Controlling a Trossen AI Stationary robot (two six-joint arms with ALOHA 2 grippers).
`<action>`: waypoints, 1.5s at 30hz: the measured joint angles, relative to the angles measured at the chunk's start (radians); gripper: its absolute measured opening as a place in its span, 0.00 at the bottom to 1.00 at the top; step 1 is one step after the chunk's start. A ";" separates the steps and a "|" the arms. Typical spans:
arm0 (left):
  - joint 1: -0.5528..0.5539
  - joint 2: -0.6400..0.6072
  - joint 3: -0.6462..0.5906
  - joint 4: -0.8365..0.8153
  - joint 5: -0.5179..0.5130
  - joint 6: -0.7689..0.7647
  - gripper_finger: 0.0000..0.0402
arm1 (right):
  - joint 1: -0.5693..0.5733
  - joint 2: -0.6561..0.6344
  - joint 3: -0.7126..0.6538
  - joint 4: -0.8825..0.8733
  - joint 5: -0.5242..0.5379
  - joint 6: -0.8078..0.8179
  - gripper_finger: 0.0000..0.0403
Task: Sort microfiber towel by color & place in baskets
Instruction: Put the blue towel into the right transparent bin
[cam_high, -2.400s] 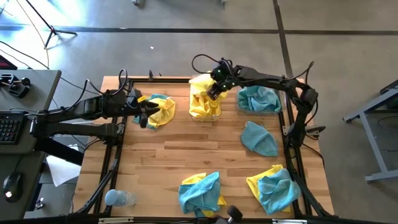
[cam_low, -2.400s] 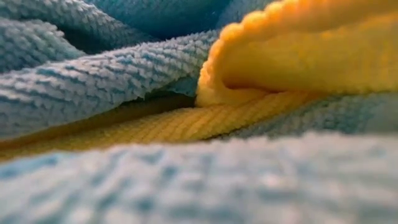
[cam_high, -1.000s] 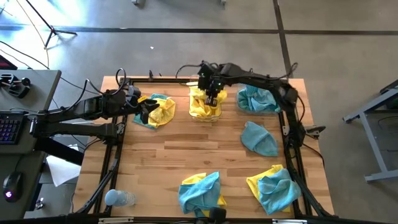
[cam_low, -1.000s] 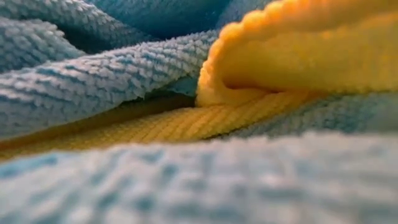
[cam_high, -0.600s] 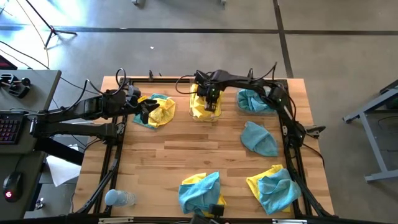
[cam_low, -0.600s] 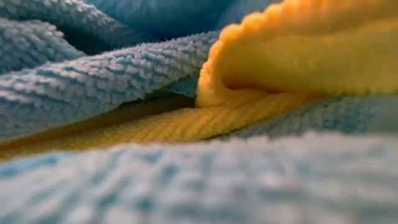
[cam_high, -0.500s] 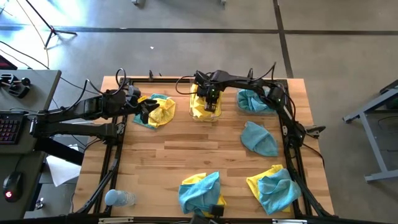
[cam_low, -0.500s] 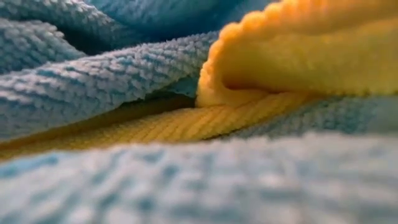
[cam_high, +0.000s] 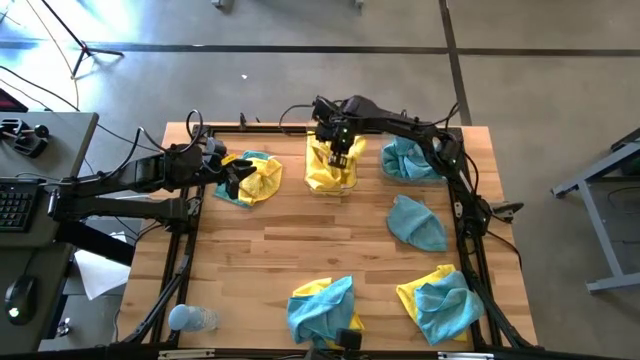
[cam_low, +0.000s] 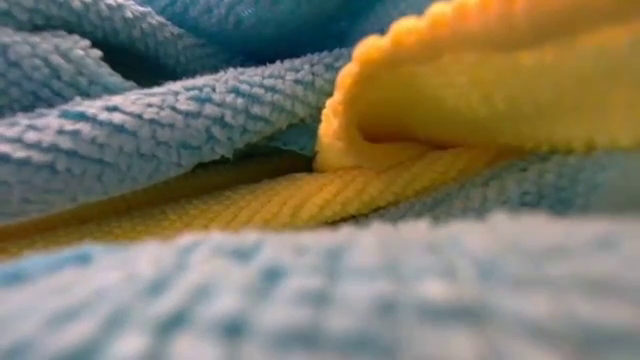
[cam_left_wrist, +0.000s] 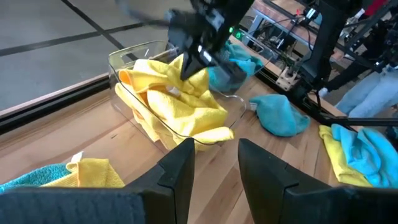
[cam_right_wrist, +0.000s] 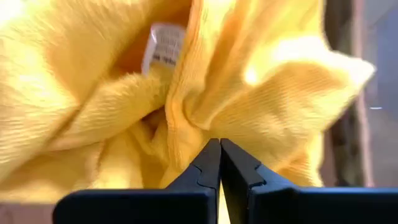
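On the wooden surface, upper centre, the right end effector, fingers pressed together, hangs over yellow towels filling a clear basket; left end effector, spread, rests upper left

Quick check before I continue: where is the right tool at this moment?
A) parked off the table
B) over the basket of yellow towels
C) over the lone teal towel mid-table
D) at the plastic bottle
B: the right tool sits directly above the basket of yellow towels, its fingers closed together just above the yellow cloth.
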 joint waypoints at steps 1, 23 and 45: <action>0.000 0.000 0.000 0.000 0.000 0.000 0.28 | 0.000 0.000 0.027 -0.020 0.000 0.007 0.01; 0.000 0.000 0.000 -0.079 0.015 0.055 0.28 | 0.042 -0.349 -0.315 0.081 -0.173 0.386 0.00; 0.000 0.072 0.000 -0.071 0.056 0.218 0.28 | 0.697 -0.902 -0.971 0.399 0.455 1.454 0.00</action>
